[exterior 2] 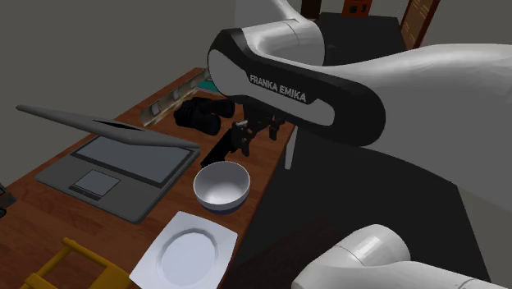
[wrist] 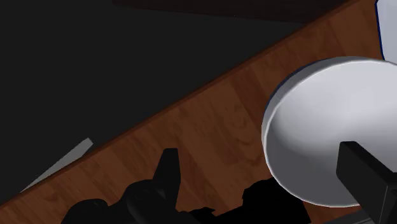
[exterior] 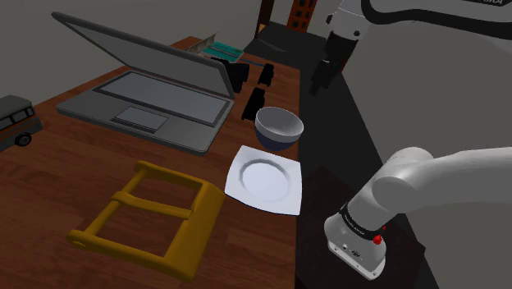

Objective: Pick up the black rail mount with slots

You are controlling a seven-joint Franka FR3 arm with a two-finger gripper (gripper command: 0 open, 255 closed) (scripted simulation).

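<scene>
The black rail mount (exterior: 253, 107) lies on the brown wooden table (exterior: 74, 172) between the laptop and the bowl; in the second exterior view it is a dark slanted bar (exterior 2: 216, 153) just beyond the bowl. My black gripper (exterior: 317, 85) hangs above the table's edge on the shoulder view's right, a little past the mount and above it (exterior 2: 250, 138). Its fingers stand apart with nothing between them. In the wrist view one finger (wrist: 366, 181) crosses the bowl, and a black shape (wrist: 162, 191) lies on the wood close below.
A white bowl (exterior: 279, 127) and a square white plate (exterior: 265, 179) sit next to the mount. An open grey laptop (exterior: 148, 98) stands to the shoulder view's left, two more black objects (exterior: 267, 75) behind, a yellow frame (exterior: 148, 217) in front.
</scene>
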